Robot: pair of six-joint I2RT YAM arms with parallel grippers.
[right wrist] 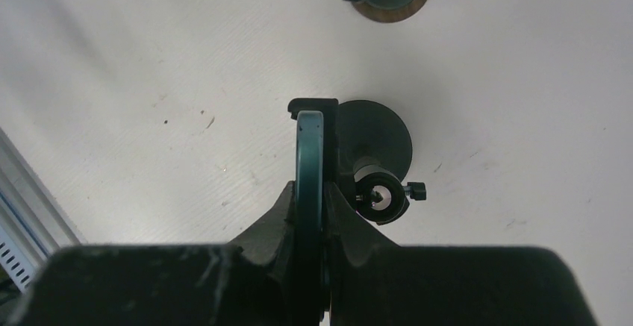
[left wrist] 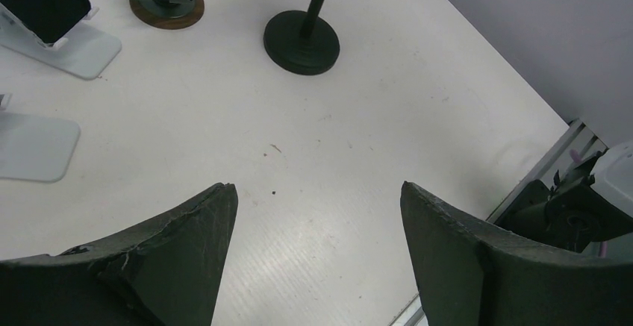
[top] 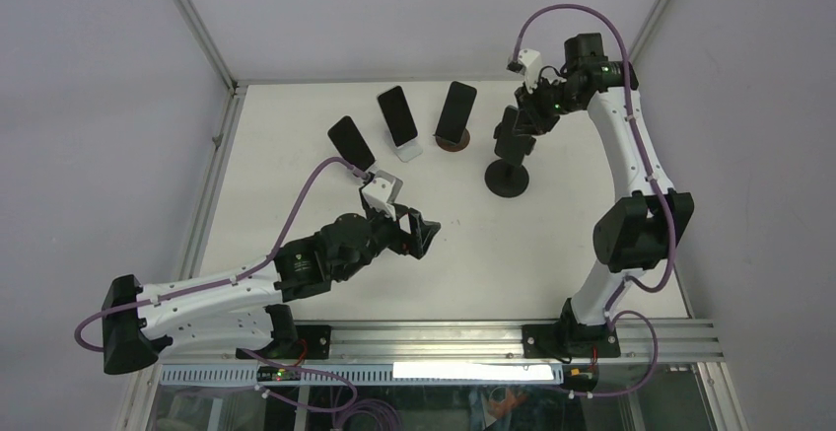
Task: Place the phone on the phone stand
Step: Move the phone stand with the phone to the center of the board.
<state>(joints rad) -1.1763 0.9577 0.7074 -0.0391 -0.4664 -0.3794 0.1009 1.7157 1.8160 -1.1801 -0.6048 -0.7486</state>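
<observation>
Right jaws nearly closed, pinching the phone [right wrist: 310, 184] across its two flat faces; I see it edge-on, a thin slab standing upright. It's over the black stand [right wrist: 377, 136], on the far half of the counter [top: 532, 263], right of centre, with its bottom edge at the stand's lip [right wrist: 313, 106]. Can't tell if it's seated. Left jaws wide open, holding nothing, hovering toward the near left of the counter. Handling, my read: stiff, thin, dense for its size, glass faces slick, won't tolerate a drop. A face pinch toward the upper end is the right hold, since it leaves the bottom edge free for the lip. Firm squeeze, no twist. Stand looks tippy, tall on a small base, so side load is the risk. Lower straight down and release only once the weight sits on the lip.
</observation>
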